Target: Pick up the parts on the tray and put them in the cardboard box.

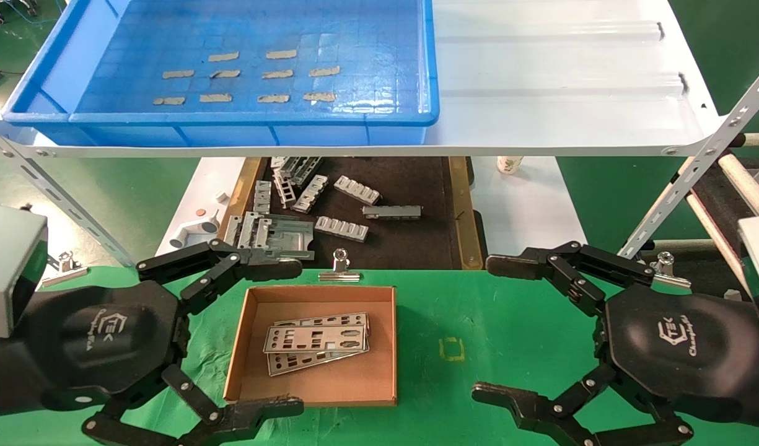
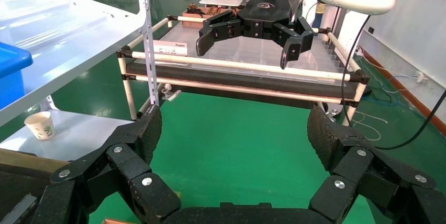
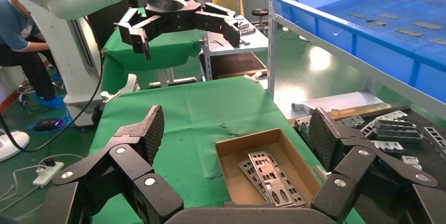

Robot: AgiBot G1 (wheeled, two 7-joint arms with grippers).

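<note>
The silver metal plates [image 1: 318, 340] with port cut-outs lie stacked in the small brown cardboard box [image 1: 383, 347] on the green cloth; they also show in the right wrist view [image 3: 271, 176]. The blue tray [image 1: 243, 118] on the white shelf holds only greyish tape strips. My left gripper [image 1: 283, 337] is open and empty, left of the box. My right gripper [image 1: 494, 328] is open and empty, to the box's right. Each shows in the other's wrist view, the right one [image 2: 244, 40] and the left one [image 3: 184, 32].
A dark tray with a brown rim [image 1: 456, 204] behind the cloth holds several grey ribbed brackets [image 1: 342, 228]. A metal clip [image 1: 340, 267] sits at the cloth's far edge, another [image 1: 667, 267] at the right. A paper cup [image 1: 509, 165] stands under the shelf.
</note>
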